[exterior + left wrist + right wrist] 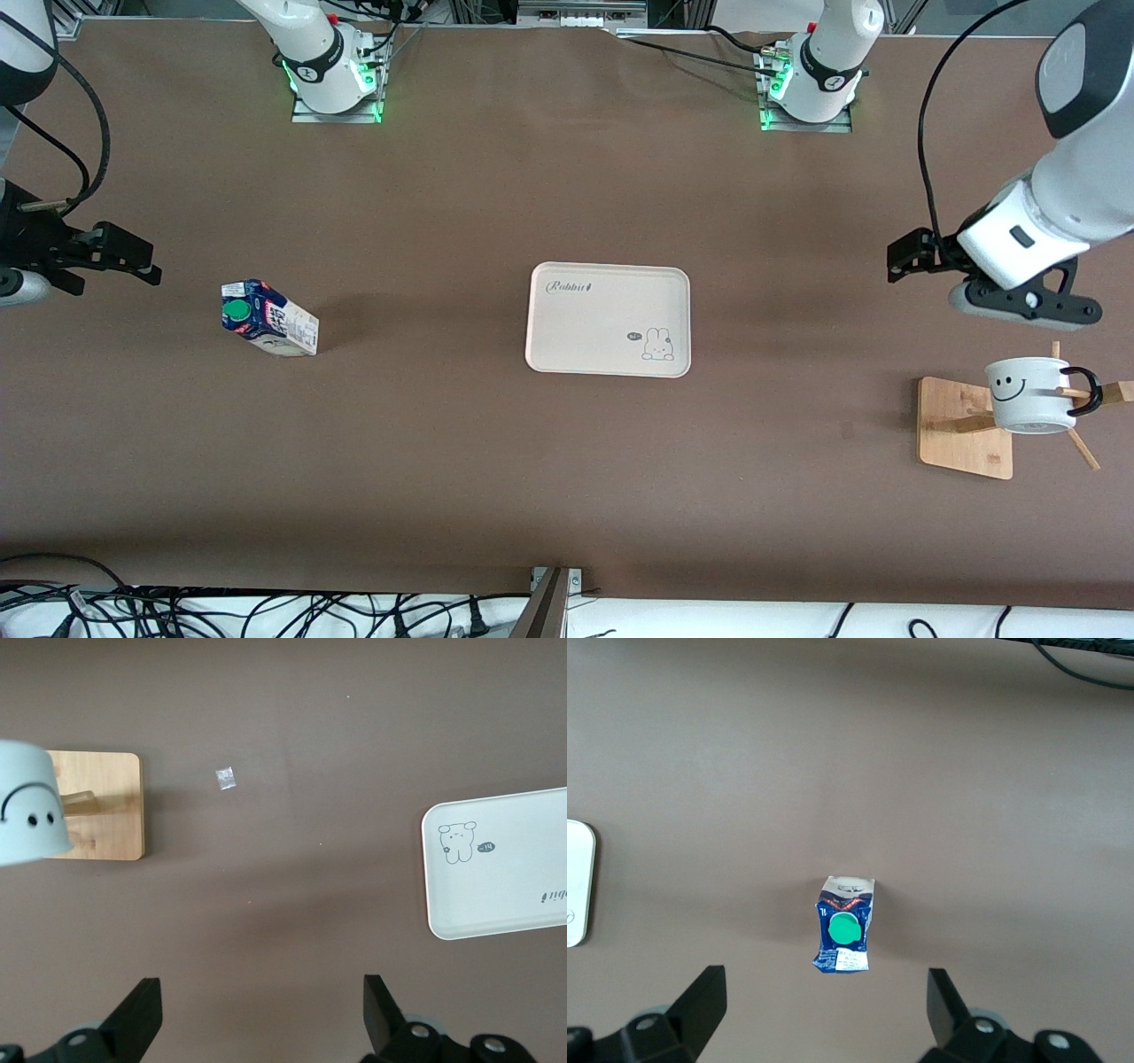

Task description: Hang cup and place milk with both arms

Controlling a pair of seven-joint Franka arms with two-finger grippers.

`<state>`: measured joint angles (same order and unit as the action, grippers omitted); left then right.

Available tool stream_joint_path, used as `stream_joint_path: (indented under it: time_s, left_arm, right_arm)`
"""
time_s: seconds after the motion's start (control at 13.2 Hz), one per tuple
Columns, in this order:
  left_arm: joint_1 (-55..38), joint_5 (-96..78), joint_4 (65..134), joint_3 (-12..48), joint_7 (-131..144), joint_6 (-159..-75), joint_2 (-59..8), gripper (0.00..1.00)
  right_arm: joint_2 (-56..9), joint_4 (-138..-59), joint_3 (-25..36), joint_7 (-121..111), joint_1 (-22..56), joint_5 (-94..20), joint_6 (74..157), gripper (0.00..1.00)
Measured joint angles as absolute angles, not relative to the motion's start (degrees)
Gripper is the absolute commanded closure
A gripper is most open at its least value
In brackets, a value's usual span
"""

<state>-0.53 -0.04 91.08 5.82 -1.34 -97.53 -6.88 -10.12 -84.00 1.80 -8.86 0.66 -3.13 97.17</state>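
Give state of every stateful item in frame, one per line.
cup: hung by its handle on the wooden rack
milk: upright on the table, green cap on, not on the tray
tray: flat, nothing on it
left gripper: open, holding nothing
right gripper: open, holding nothing

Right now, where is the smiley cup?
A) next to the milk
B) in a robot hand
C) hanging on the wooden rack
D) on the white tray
C: the cup hangs by its black handle on a peg of the wooden rack, away from the tray and the milk.
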Motion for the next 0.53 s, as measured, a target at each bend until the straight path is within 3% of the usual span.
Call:
stream_joint_path:
  time_s: [0.23,0.53]
  left_arm:
    - [1.8,-1.3,101.0,5.5,1.2,-103.8,0.7,0.0]
    - [2.1,-1.3,102.4,5.6,2.1,-103.8,2.5,0.0]
  right_arm:
    - [-10.1,-84.0,1.8,-8.9,0.7,-3.1,97.2,0.0]
    - [-10.1,-84.0,1.8,-8.9,0.7,-3.1,97.2,0.0]
